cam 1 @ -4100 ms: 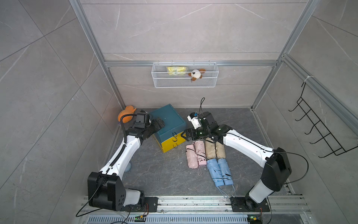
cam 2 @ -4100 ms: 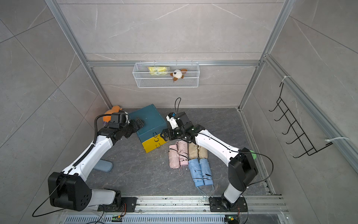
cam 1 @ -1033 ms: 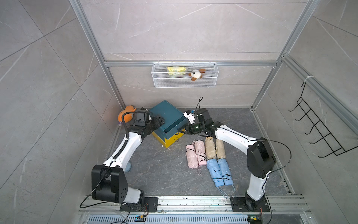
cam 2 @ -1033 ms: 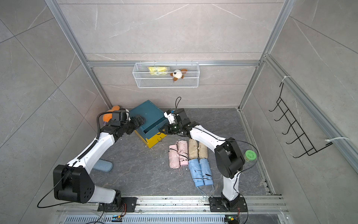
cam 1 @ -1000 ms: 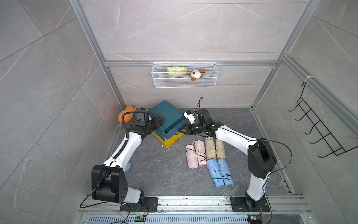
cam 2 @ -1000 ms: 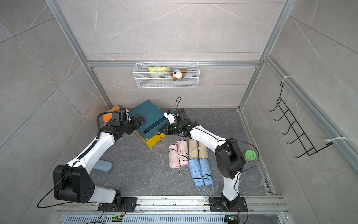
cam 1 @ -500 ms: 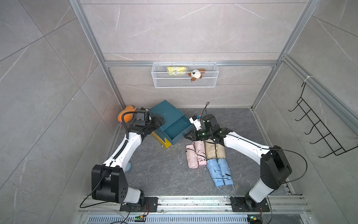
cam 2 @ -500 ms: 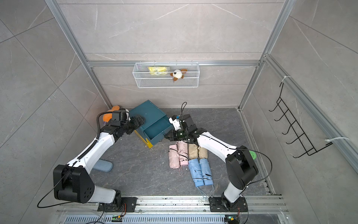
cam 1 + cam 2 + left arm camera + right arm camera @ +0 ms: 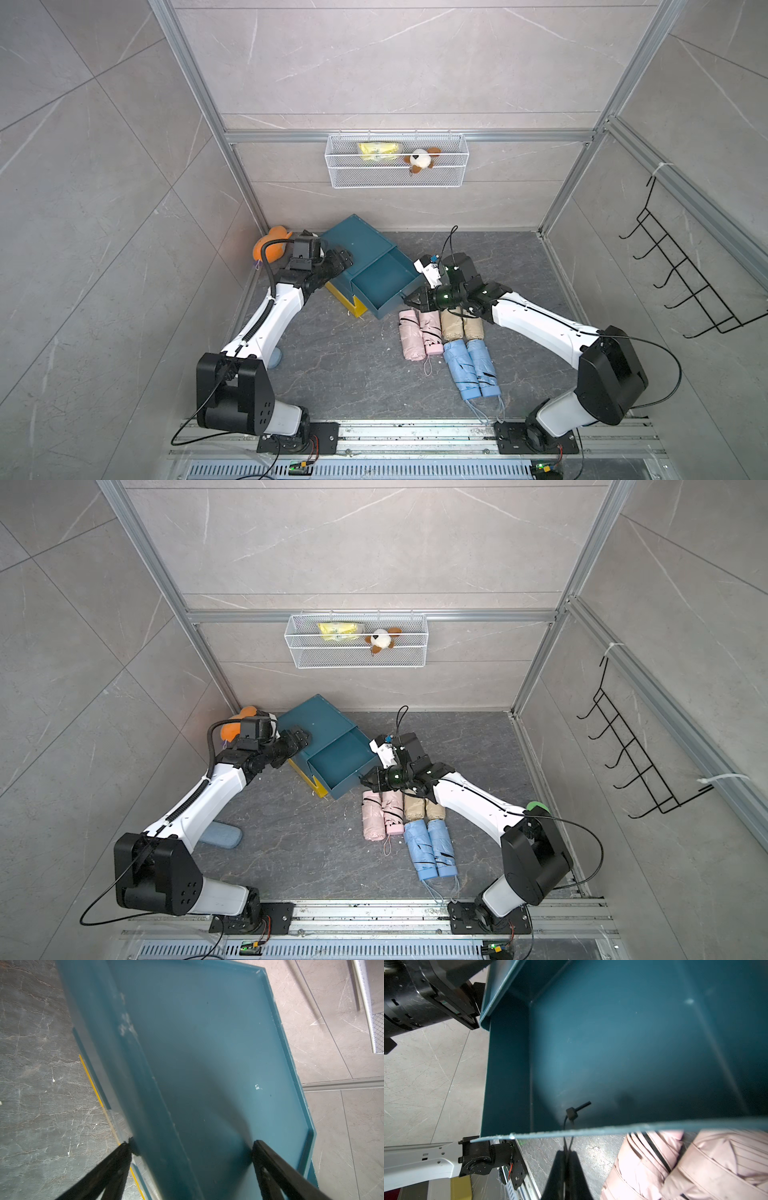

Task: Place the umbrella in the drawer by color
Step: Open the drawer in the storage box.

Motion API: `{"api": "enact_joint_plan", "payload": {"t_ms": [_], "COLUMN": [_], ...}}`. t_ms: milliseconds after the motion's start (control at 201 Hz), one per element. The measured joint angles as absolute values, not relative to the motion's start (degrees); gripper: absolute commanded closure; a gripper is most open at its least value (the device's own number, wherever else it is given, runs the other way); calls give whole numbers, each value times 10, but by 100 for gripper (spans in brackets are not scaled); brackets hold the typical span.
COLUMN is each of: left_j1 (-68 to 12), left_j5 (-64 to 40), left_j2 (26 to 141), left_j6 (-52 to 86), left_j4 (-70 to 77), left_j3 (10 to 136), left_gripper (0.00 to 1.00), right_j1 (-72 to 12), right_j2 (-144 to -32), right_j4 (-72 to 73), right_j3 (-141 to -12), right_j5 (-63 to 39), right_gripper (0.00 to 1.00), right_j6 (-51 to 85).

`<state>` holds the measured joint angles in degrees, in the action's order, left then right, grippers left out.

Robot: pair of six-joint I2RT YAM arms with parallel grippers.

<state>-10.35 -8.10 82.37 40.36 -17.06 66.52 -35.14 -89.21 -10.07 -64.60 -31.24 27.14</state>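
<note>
Clenched tight, the right hand (image 9: 411,300) pinches the thin pull cord (image 9: 566,1142) of the teal drawer (image 9: 382,276). That drawer stands well out of its cabinet (image 9: 353,241) near the back left corner of the table (image 9: 353,374), and it is empty. The left hand (image 9: 192,1146) is spread wide and grasps nothing. Its fingers straddle a top corner of the cabinet, seemingly to brace it. No umbrella is stowed yet. The pink umbrellas (image 9: 419,334) lie just beside the drawer front, the beige umbrellas (image 9: 461,326) next to them under the right arm, and the blue umbrellas (image 9: 469,365) nearer the front edge. The likely trouble is the cord. It is slim and could slip from the pinch. A further pull could drag the drawer off its runners or shove it into the pink pair. With the left hand only resting, the cabinet could also swivel.
</note>
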Motion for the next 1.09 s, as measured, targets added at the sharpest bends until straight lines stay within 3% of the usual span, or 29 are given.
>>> {"api": "enact_joint_plan", "payload": {"t_ms": [80, 214, 348, 886, 1090], "left_j1": [-103, -103, -104, -111, -197], "left_j5": [-81, -77, -55, -31, -36], "left_j2": [824, 823, 816, 708, 663], "left_j6": [404, 404, 403, 383, 352], "left_j4": [-171, -172, -194, -298, -337], "left_j3": [665, 665, 672, 700, 700], "left_gripper": [7, 2, 0, 2, 1], "right_j1": [-351, -352, -353, -353, -361], "right_j2": [-891, -888, -870, -766, -755], "right_j4": [-102, -110, -130, -235, -261], "right_j3": [-646, -643, -639, -639, -627], "right_j5": [-310, -302, -286, -180, -126], "right_gripper": [82, 52, 38, 26, 25], "right_j6": [271, 267, 257, 217, 214]}}
